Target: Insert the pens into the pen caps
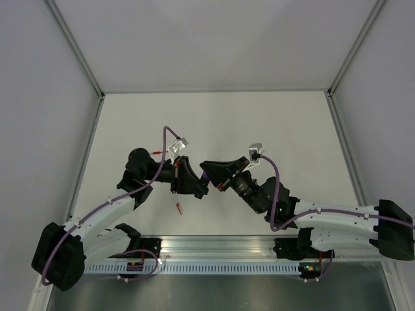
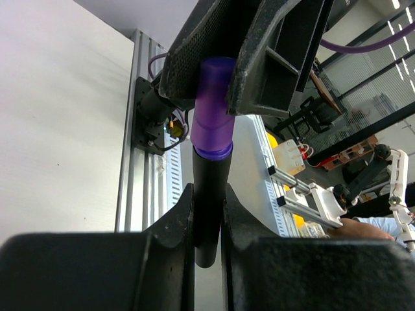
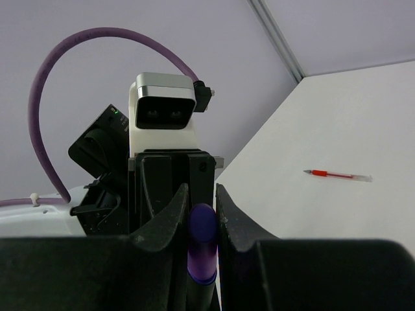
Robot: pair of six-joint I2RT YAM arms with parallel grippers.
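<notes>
Robotics lab, enclosed test cell. White table (image 1: pixel 259 123) boxed by pale panels (image 1: pixel 214 39) on aluminium posts (image 1: pixel 74 45). Cabled left arm (image 1: pixel 110 207) and right arm (image 1: pixel 331 217) bolted to slotted aluminium rail (image 1: pixel 220 249). Left wrist view: further hardware (image 2: pixel 318 194) beyond rail, ceiling strip lights (image 2: pixel 392 5).

Smooth translucent purple plastic cap (image 2: pixel 214 110)

No legible txt, labels, brands, nos. or signs in any view.
</notes>
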